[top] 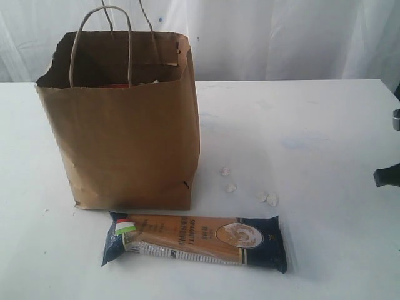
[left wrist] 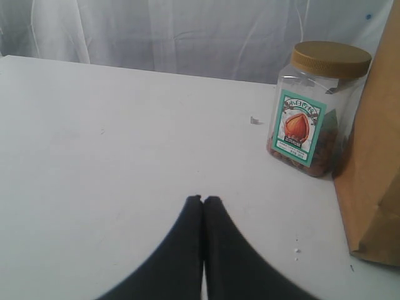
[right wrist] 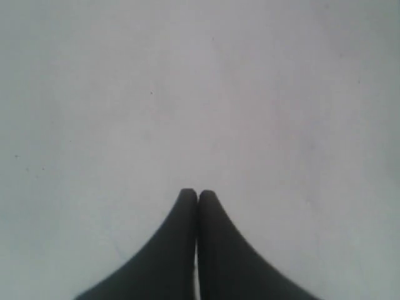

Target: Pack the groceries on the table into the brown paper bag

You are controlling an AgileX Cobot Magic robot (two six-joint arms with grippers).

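Left gripper (left wrist: 203,199) pressed together, empty, over the table (left wrist: 94,156), gold-lidded nut jar (left wrist: 319,112) ahead, just beside the brown paper bag (top: 125,137). Right gripper (right wrist: 198,192) also pressed together, holding nothing. Spaghetti pack (top: 197,240) lies flat in front of the bag, small white lumps (top: 272,199) near the bag's right side

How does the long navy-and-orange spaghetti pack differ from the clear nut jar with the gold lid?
The spaghetti pack lies flat in front of the brown paper bag; the nut jar stands upright beside it. The pack is long, flat and navy-ended; the jar is squat and clear, showing nuts inside. Both rest on the white table, outside the bag.
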